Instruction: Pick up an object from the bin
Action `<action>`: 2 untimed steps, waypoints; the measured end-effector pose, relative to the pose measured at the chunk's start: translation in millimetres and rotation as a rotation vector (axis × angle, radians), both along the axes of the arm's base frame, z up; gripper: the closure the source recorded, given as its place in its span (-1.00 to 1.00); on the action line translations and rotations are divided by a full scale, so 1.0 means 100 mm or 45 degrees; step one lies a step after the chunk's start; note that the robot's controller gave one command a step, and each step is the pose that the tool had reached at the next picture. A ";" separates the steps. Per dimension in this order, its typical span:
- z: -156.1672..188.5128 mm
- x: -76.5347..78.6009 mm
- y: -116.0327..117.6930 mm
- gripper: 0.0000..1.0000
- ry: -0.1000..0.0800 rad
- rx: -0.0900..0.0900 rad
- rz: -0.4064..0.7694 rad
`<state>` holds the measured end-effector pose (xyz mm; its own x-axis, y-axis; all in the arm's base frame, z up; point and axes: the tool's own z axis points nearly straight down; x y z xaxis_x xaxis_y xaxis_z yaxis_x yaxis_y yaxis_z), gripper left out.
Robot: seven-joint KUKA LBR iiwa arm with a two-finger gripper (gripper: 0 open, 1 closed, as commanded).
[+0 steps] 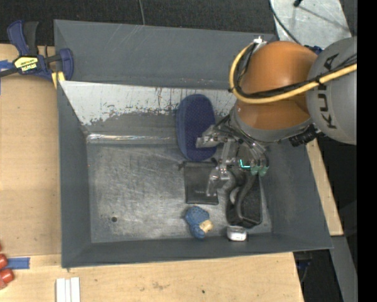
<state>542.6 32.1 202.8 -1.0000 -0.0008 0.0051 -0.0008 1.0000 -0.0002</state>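
**Over the dark flat square, gripper low in the bin**

Directly under the jaws you see a dark flat square (197, 187), which lies flat on the floor of the bin (131, 181). The gripper (218, 176) hangs over the right edge of this square, so by my judgement this is the thing it stands closest to taking. How far the jaws are open I cannot tell, because the wrist and its orange cover (273, 83) hide much of the mechanism. Nothing is visible in their hold.

Behind the jaws, toward the far wall, a dark blue oval thing (194, 128) leans against the slope. It rests there probably because the wall keeps it from sliding down. To the arm's side of the jaws, just beside them, lies a black thing with a loop (246, 205). In front of the jaws, near the front wall, are a small blue thing with a pale tip (196, 221) and a small white thing (237, 234), both apart from the square.

Please mind that the square is thin and lies close against the metal, so a grasp from above may slip over it. The edge is likely the better place. The black looped thing is very near and could be caught together with it.
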 end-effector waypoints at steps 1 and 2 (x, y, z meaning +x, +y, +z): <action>-0.86 -0.28 -0.67 -1.00 0.002 -0.003 -0.068; -1.26 0.16 -0.54 -1.00 -0.010 0.000 -0.295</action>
